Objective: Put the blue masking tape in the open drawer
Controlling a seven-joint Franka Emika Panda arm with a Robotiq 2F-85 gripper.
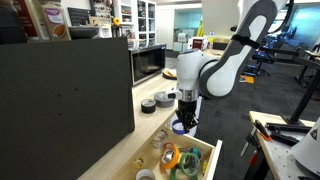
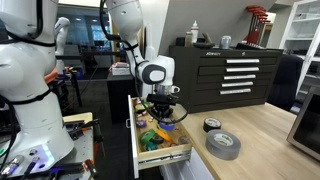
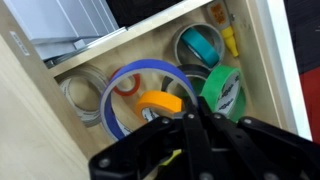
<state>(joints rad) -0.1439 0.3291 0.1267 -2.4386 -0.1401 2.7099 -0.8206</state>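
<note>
The blue masking tape [image 3: 110,90] is a thin bright-blue ring that looks large and close in the wrist view. It hangs at my fingertips above the open drawer [image 3: 30,125]. My gripper [image 3: 190,122] has its fingers drawn together on the ring's near edge. In an exterior view the gripper [image 1: 183,118] hovers over the back end of the pale wood drawer [image 1: 207,158], with the blue roll [image 1: 178,127] just below the fingers. The gripper [image 2: 163,110] and drawer [image 2: 165,156] also show in the second exterior view, where I can pick out the roll.
The drawer holds other rolls: orange [image 3: 160,102], green [image 3: 225,90], teal [image 3: 198,45] and a pale ring [image 3: 85,95]. Dark grey rolls [image 2: 222,145] [image 2: 212,125] lie on the wooden counter, also visible in an exterior view [image 1: 163,99]. A dark tool chest stands on the counter.
</note>
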